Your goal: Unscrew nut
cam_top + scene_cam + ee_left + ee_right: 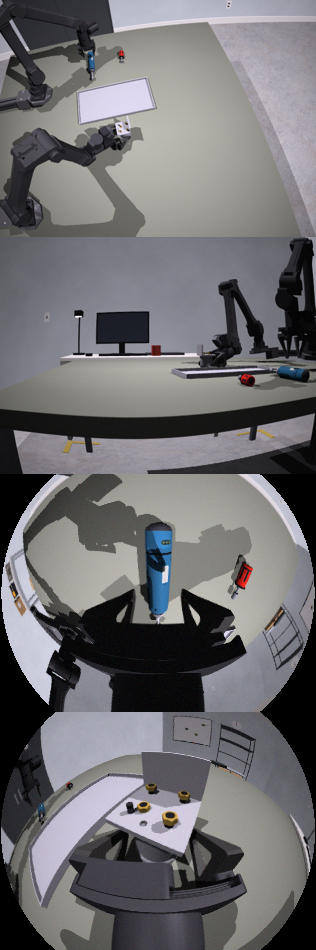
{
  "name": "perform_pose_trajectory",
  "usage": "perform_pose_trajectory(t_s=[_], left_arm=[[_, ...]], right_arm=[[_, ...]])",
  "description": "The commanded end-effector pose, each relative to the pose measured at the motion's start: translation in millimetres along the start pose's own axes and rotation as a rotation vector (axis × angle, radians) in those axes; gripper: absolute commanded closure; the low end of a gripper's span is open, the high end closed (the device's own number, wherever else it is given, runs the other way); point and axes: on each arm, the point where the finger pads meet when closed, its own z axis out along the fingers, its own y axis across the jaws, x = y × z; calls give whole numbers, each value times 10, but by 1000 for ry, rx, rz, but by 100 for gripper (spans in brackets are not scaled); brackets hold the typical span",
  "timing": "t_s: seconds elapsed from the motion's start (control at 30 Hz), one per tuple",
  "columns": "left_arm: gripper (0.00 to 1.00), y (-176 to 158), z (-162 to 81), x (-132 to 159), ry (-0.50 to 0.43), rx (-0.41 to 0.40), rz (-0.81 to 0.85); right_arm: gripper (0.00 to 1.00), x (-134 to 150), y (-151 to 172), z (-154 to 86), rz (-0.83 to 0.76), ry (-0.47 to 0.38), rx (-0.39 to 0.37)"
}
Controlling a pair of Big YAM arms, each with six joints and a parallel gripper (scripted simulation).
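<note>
The right gripper [119, 138] [213, 361] [158, 830] is spread open around the standing joint module [124, 136] [204, 361] [157, 854], with nothing gripped. The white bracket [123, 132] [199, 349] [176, 835] is seated on top, and four gold nuts are carried by it, the nearest nut [170, 817] shown clearly only by the right wrist view. Just beside it lies the tray [117, 116] [187, 376], its pale floor left bare. Beyond it, the blue nut driver [91, 61] [293, 374] [158, 589] [41, 809] is lying under the open, unloaded left gripper [88, 53] [293, 356] [158, 592], near a red tool [121, 53] [247, 380] [244, 576] [70, 785]. A red mug [156, 350] and a monitor [122, 327] are seen only in the exterior view.
</note>
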Motion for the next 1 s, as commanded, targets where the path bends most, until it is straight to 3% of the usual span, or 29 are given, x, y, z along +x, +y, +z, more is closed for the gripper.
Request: perform_pose_trajectory(t_s=[0.0,0.27,0.4,0.97], left_arm=[[35,-115,-97,-69,-18,26,-1],[35,-115,-97,-69,-18,26,-1],[35,-115,-97,-69,-18,26,-1],[35,-115,-97,-69,-18,26,-1]], right_arm=[[14,136,-88,3,2,33,11],[14,136,-88,3,2,33,11],[14,-152,-131,-68,13,-31,22],[14,-165,26,-286,8,-34,-3]])
